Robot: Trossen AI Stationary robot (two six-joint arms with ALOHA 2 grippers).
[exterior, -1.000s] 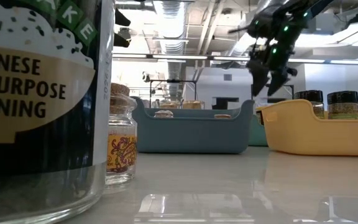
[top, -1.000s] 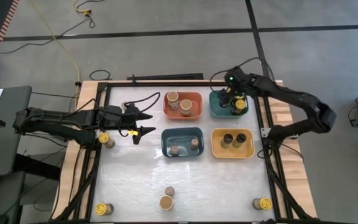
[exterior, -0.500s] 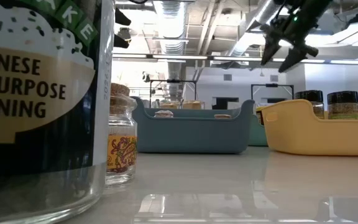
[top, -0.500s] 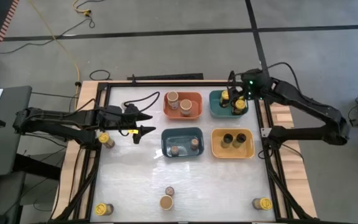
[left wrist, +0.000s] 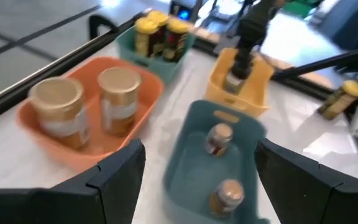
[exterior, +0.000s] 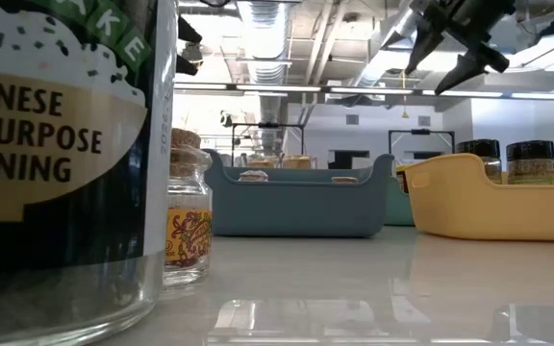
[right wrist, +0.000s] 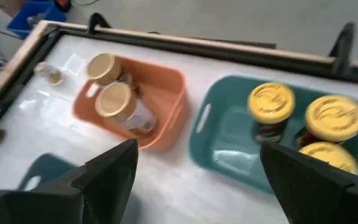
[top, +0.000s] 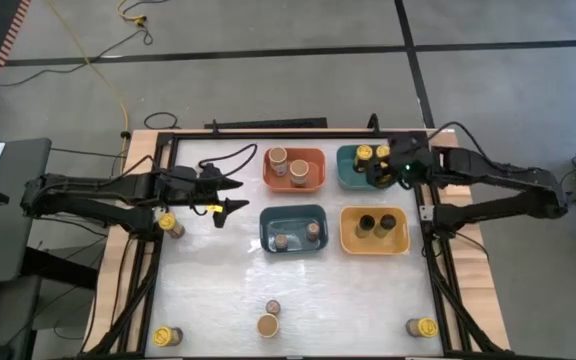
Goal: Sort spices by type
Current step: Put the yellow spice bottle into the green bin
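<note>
high view: yellow-lidded jars point(top: 373, 153) beside right gripper point(top: 376, 172)

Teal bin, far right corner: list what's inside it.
The teal bin holds three yellow-lidded jars, standing upright and close together. The right gripper hangs open above it, empty. In the high view the arm covers part of the bin, so only two lids show there.

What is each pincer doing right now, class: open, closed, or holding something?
Left pincer: open, holding nothing, beside the blue bin.
Right pincer: open, holding nothing, above the teal bin.
</note>
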